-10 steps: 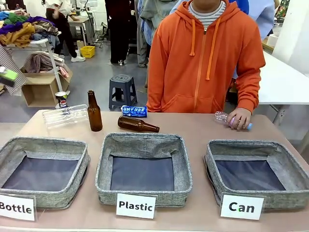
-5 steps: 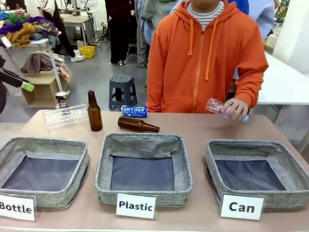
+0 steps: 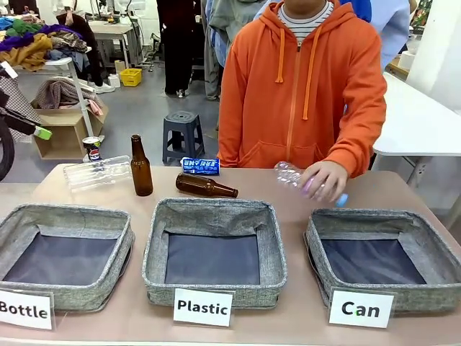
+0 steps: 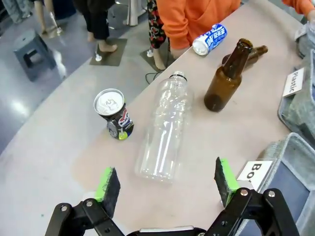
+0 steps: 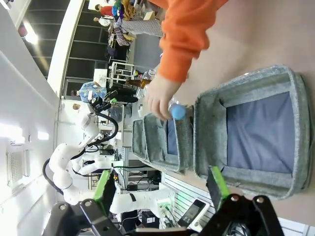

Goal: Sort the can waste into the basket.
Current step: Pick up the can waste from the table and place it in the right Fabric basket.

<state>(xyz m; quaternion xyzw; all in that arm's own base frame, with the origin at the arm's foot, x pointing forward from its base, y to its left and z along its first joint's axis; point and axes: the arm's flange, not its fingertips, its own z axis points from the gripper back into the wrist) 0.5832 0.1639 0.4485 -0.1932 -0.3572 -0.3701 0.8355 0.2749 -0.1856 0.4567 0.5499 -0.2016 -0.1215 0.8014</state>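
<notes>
The "Can" basket sits at the table's right and appears in the right wrist view beyond my open right gripper, which holds nothing. A blue can with white print lies at the far edge in front of the person. A dark can with a silver round top stands at the far left corner. In the left wrist view that same can stands ahead and to the left of my open, empty left gripper, with the blue can farther off.
The person's hand holds a clear bottle with a blue cap over the table behind the "Can" basket. A clear plastic bottle lies just ahead of my left gripper. One brown bottle stands and another lies behind the "Plastic" basket. The "Bottle" basket is at left.
The person's hand has lifted the small clear bottle off the table and carried it left, toward the middle. My left gripper has moved clearly and come lower at the picture's left edge.
</notes>
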